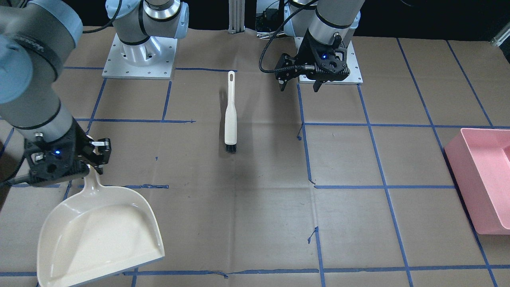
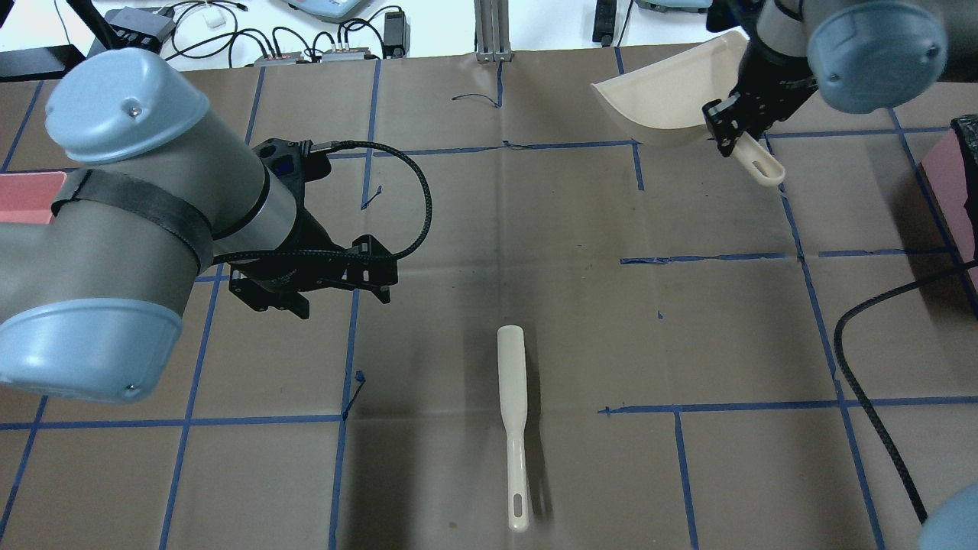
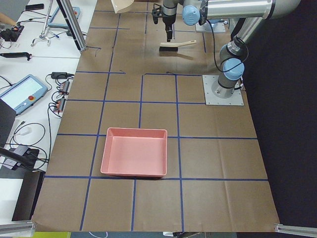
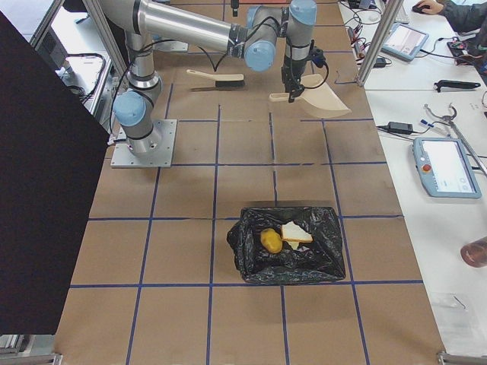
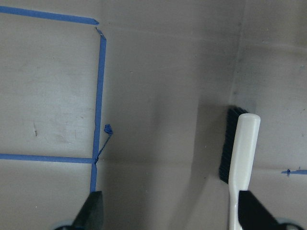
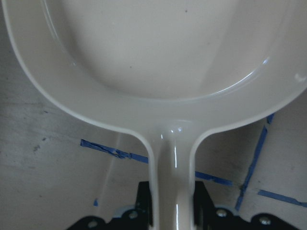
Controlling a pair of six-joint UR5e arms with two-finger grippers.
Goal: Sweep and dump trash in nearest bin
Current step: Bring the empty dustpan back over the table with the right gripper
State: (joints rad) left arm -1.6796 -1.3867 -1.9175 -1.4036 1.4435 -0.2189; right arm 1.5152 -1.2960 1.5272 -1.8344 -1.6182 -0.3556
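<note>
Right gripper (image 1: 95,165) clamped on the dustpan (image 1: 99,235) handle, pan lifted and empty, so you're likely past the dump | left gripper (image 1: 299,85) jaws apart, empty, near the brush (image 1: 230,115) lying flat | potato lump (image 4: 270,240) and bread slice (image 4: 295,233) sit in the black-lined bin (image 4: 323,258) | pink bin (image 3: 134,153) holds nothing.

table (image 1: 255,223) covered in brown paper, squared off with blue tape (image 1: 382,187). white bench (image 3: 34,62) alongside carries cables and a teach pendant (image 3: 22,94). aluminium frame post (image 3: 72,25) at table edge. black panel (image 4: 46,190) on the opposite side. light even, shadows soft.
</note>
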